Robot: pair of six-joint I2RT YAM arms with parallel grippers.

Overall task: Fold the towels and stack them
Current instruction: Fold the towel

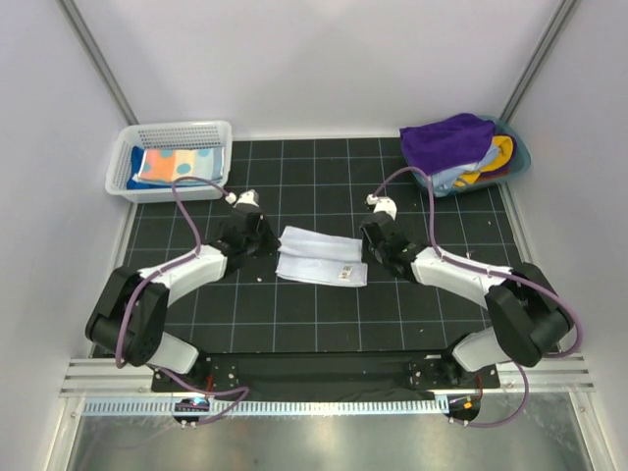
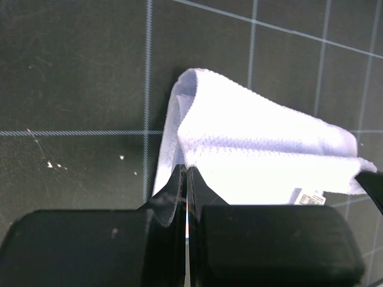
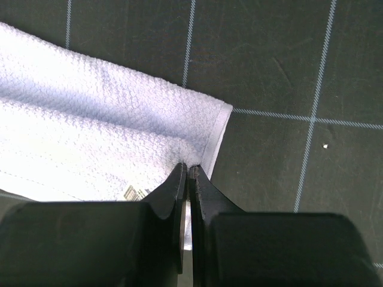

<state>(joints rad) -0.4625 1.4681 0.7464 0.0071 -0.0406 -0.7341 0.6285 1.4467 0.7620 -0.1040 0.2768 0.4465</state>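
Left end effector (image 1: pixel 267 242), right end effector (image 1: pixel 365 240) flank and pinch white towel (image 1: pixel 320 257).

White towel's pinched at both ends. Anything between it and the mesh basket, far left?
No loose object shows on the mat between the white towel and the mesh basket. Only the left gripper, shut on the towel's edge, and its cable lie along that line.

A folded towel (image 1: pixel 320 256) lies mid-desk (image 1: pixel 314 324) between the left fingers (image 2: pixel 172 194) at its left end and the right fingers (image 3: pixel 203 191) at its right end, a basket (image 1: pixel 128 162) holding another towel (image 1: pixel 177 165) at the far left corner and a tub (image 1: pixel 517 157) heaped with towels (image 1: pixel 446 142) at the far right.
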